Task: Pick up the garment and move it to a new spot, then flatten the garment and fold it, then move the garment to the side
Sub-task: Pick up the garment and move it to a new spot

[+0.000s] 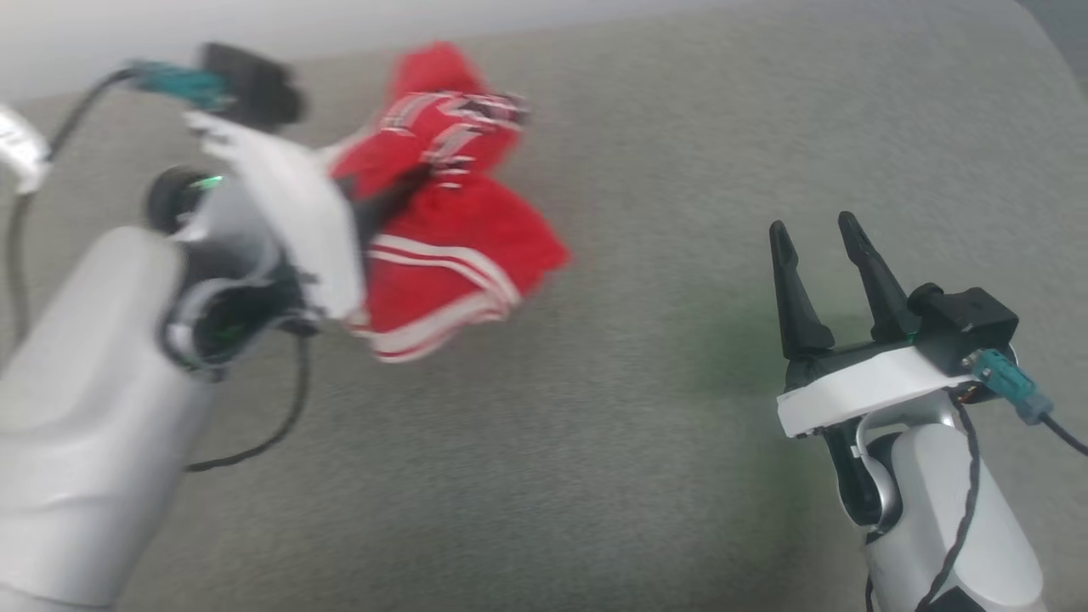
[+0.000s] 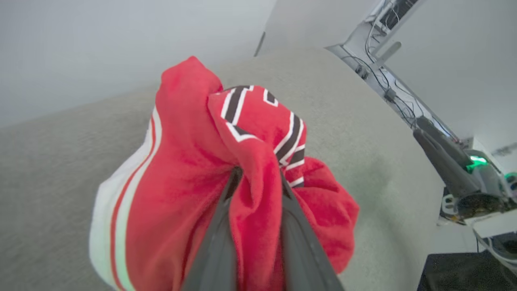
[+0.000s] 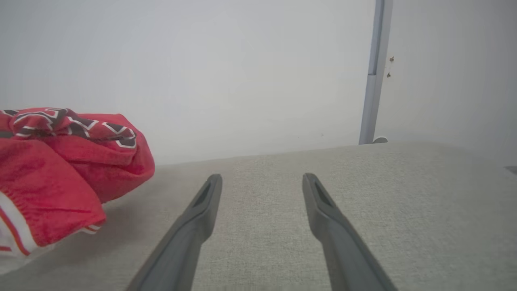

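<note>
Left end effector (image 2: 258, 173) is pinching bunched garment (image 2: 177, 182), tips hiding in folds, numerals crumpling unreadable; right end effector (image 1: 813, 223) is hovering spread, lower right.

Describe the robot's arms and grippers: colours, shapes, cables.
The left gripper and right gripper look alike: two long dark tapered fingers on a white plate, a black block, a teal plug with a black cable, and a smooth pale grey forearm.
</note>
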{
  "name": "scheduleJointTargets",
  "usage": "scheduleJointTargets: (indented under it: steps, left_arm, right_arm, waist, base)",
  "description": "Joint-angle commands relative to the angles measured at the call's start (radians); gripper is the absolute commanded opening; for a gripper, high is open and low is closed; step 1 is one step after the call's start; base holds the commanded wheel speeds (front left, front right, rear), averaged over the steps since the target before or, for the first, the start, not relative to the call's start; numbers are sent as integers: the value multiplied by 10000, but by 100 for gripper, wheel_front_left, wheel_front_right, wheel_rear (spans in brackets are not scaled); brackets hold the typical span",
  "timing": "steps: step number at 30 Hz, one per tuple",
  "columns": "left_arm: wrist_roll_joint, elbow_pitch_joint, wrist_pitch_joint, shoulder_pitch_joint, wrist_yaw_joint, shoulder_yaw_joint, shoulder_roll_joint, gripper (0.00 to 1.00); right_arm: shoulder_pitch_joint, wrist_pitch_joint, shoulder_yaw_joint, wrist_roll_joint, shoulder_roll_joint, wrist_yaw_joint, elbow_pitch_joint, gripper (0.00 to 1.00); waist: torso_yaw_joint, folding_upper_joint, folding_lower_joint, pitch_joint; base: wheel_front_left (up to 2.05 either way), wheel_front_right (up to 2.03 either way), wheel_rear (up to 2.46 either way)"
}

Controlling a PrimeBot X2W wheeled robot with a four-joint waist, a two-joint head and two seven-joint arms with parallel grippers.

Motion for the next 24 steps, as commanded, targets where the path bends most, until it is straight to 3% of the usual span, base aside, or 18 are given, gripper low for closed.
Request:
scheduleJointTargets:
  steps: [1, 9, 16, 24]
  left_arm:
    - [292, -222, 186, -301, 60, -274, -179, 0]
    - [709, 409, 962, -906, 7, -1857, -1347, 0]
    - [1273, 1732, 1234, -1084, -16, -3211, -1150, 0]
    - [1092, 3161, 1975, -926, 85, -5357, -301, 0]
  right_arm:
    - [40, -13, 31, 162, 31, 1, -82, 100]
    - [-220, -13, -81, 1006, 29, 1, -342, 100]
    - [-230, -13, 1, 1432, 30, 1, -427, 100]
    - [-273, -13, 304, 1826, 27, 1, -555, 100]
  waist:
    - [-645, 0, 0, 408]
    - [-2270, 0, 0, 1361]
    - [-3003, 0, 0, 1756]
    - [-3524, 0, 0, 2091]
  base:
    - [0, 0, 0]
    - [0, 0, 0]
    - [0, 0, 0]
    - [0, 0, 0]
